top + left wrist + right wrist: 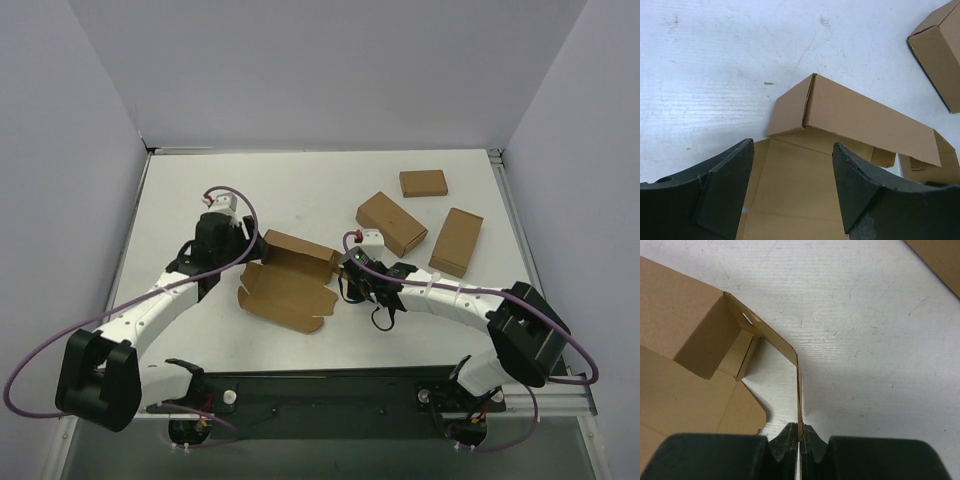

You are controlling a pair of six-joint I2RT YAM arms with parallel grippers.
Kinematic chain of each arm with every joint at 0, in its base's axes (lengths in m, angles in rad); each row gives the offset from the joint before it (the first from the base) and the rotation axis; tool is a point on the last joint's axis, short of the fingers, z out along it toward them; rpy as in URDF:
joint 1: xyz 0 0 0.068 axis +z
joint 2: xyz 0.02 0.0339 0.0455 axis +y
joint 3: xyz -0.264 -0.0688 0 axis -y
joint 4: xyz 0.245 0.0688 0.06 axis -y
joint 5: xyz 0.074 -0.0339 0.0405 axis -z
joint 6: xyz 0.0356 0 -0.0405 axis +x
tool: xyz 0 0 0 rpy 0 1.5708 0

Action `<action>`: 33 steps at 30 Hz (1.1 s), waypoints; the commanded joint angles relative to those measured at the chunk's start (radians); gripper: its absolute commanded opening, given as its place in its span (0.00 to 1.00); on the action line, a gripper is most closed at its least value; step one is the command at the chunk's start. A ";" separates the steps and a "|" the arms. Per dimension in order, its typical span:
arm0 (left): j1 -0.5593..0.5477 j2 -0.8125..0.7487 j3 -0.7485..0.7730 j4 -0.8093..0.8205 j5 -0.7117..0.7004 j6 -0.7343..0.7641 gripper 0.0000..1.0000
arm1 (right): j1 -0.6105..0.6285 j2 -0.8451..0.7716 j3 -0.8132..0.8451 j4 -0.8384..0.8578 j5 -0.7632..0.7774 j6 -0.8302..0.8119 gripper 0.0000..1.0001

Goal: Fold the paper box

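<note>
My right hand (800, 436) is pinched tight on a thin side flap (798, 385) of the paper box (290, 283). The card stands on edge, running straight up from my fingertips at the bottom middle of the right wrist frame.

My left hand (792, 182) is spread wide and holds nothing. It hangs over the box's flat panel at the bottom of the left wrist frame, with the raised back wall (865, 117) just beyond it.

In the top view the box lies half-formed at the centre of the counter (190, 200), between my two arms.

I judge it light and thin: stiff across a panel, weak at the creases, easy to crumple, and likely to slide on the smooth top. I would take it by pinching a flap edge close to a crease while my other hand presses a panel flat.
</note>
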 commanded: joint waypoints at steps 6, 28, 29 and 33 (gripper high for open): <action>0.052 0.143 0.085 0.242 0.118 -0.033 0.69 | 0.006 -0.023 0.015 -0.047 0.020 -0.021 0.00; 0.038 0.236 -0.042 0.342 0.166 -0.053 0.31 | 0.006 -0.011 0.124 -0.153 -0.031 -0.040 0.00; 0.029 0.233 -0.052 0.347 0.154 -0.053 0.31 | 0.006 -0.014 0.136 -0.163 -0.035 -0.041 0.00; 0.013 0.219 -0.082 0.348 0.143 -0.047 0.31 | 0.006 -0.012 0.161 -0.184 -0.063 -0.034 0.00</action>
